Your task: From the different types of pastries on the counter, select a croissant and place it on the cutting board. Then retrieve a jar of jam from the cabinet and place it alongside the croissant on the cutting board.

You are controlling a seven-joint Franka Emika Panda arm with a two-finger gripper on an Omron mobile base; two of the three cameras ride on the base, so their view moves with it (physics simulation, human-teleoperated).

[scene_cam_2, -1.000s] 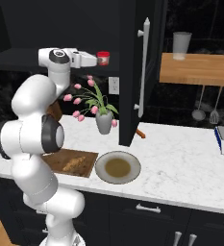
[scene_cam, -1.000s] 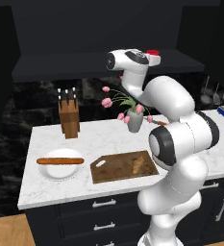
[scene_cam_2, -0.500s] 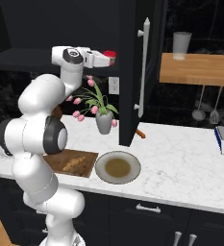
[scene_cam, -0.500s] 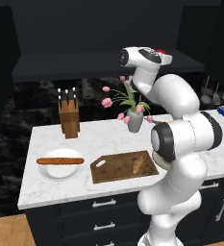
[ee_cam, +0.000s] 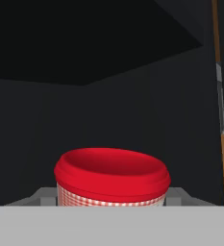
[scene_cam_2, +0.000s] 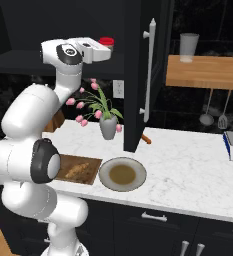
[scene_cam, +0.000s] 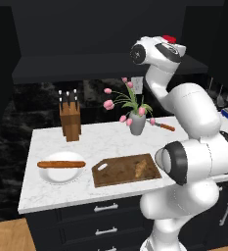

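Clamped on the small squat red jar of jam [ee_cam: 112, 175], to judge by the hand view: jaws closed in against both sides of its checked band just under the lid, low enough to hold the body and not the lid alone; held upright, presumably so it can be set down on its base without turning.

Up at the wide dark shelf [scene_cam: 86, 66] of the matte black wall cabinet [scene_cam_2: 138, 75], well above the white marble table [scene_cam: 110, 142], with the arm stretched high and the hand level; cannot tell whether resting on the shelf or already lifted clear of it.

Down on the brown rectangular wooden cutting board [scene_cam: 120, 171], near the table's front edge, lies the small golden-tan croissant [scene_cam: 141, 168], toward the board's right end; first half of the task done, and bare wood left on the handle-hole side, likely the spot for the jar.

Beside the board, toward the table's left edge, a long orange-brown bread stick [scene_cam: 61, 164] on a round white plate [scene_cam: 61, 175], rightly passed over; near the back edge, a grey vase of pink tulips [scene_cam: 136, 122], directly beneath the raised hand and so worth skirting on the way down.
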